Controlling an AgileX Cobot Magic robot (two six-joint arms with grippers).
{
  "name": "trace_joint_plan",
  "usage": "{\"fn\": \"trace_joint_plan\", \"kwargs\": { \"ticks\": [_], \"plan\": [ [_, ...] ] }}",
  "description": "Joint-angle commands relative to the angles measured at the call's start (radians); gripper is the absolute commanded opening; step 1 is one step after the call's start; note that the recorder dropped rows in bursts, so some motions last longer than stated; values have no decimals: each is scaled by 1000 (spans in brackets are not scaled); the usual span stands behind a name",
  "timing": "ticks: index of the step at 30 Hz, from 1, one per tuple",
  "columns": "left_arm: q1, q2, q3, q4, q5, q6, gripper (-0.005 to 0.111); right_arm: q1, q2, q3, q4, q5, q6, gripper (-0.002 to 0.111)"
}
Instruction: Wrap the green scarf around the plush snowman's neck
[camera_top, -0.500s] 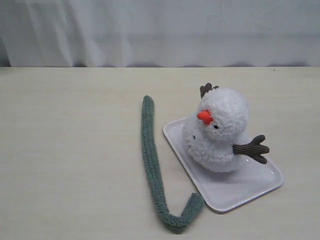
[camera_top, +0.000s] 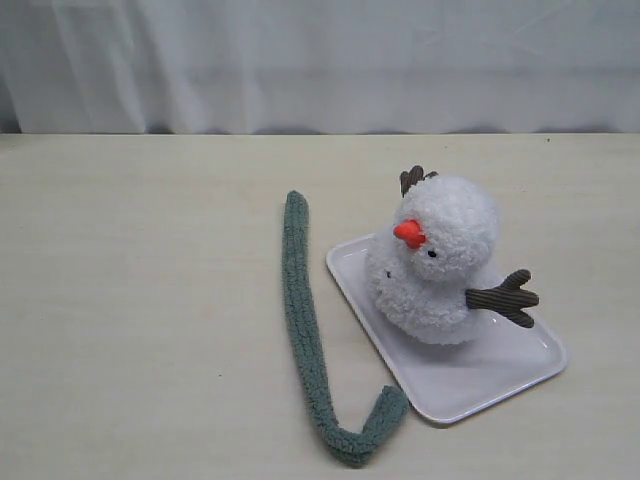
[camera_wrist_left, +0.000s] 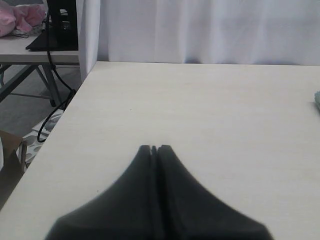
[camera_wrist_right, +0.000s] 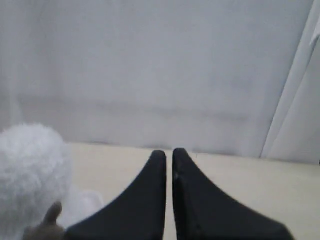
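Observation:
The plush snowman (camera_top: 437, 262) sits on a white tray (camera_top: 520, 370), its orange nose pointing left and its brown branch arms sticking out. The green scarf (camera_top: 303, 320) lies flat on the table left of the tray, running from the far end toward the front and hooking back up to the tray's near corner. No arm shows in the exterior view. My left gripper (camera_wrist_left: 154, 148) is shut and empty over bare table. My right gripper (camera_wrist_right: 169, 153) is shut and empty, with the snowman's white fluff (camera_wrist_right: 30, 175) beside it.
A pale curtain (camera_top: 320, 60) hangs behind the table's far edge. The table's left edge (camera_wrist_left: 65, 120) shows in the left wrist view, with another table and cables beyond it. A sliver of the scarf's end (camera_wrist_left: 317, 100) shows at that view's border.

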Motion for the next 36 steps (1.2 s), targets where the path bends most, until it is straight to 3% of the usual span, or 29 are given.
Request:
{"fn": "trace_joint_plan", "kwargs": {
  "ticks": [1,2,3,5,7,8,11,13,16,17,18,21,23,28,36],
  "plan": [
    [-4,-2,2,6,-10,3,0,-8,-4,2,4,-322,19,4],
    [-4,-2,2,6,-10,3,0,-8,-4,2,4,-414,58,4],
    [-4,-2,2,6,-10,3,0,-8,-4,2,2,-620,280,4],
    [-4,-2,2,6,-10,3,0,-8,-4,2,-27,-700,522,4],
    [-4,-2,2,6,-10,3,0,-8,-4,2,-61,-766,586,4],
    [-4,-2,2,6,-10,3,0,-8,-4,-51,-106,-709,584,4],
    [-4,-2,2,6,-10,3,0,-8,64,-311,-212,-321,604,9],
    [-4,-2,2,6,-10,3,0,-8,175,-506,-294,-60,636,30],
    [-4,-2,2,6,-10,3,0,-8,317,-665,-292,115,629,58],
    [-4,-2,2,6,-10,3,0,-8,392,-733,-292,171,625,66],
    [-4,-2,2,6,-10,3,0,-8,444,-776,-290,205,613,67],
    [-4,-2,2,6,-10,3,0,-8,553,-868,-190,285,494,64],
    [-4,-2,2,6,-10,3,0,-8,673,-983,-8,435,241,63],
    [-4,-2,2,6,-10,3,0,-8,935,-1244,369,769,-148,63],
    [-4,-2,2,6,-10,3,0,15,1201,-1463,794,1063,-483,63]
  ]
}}
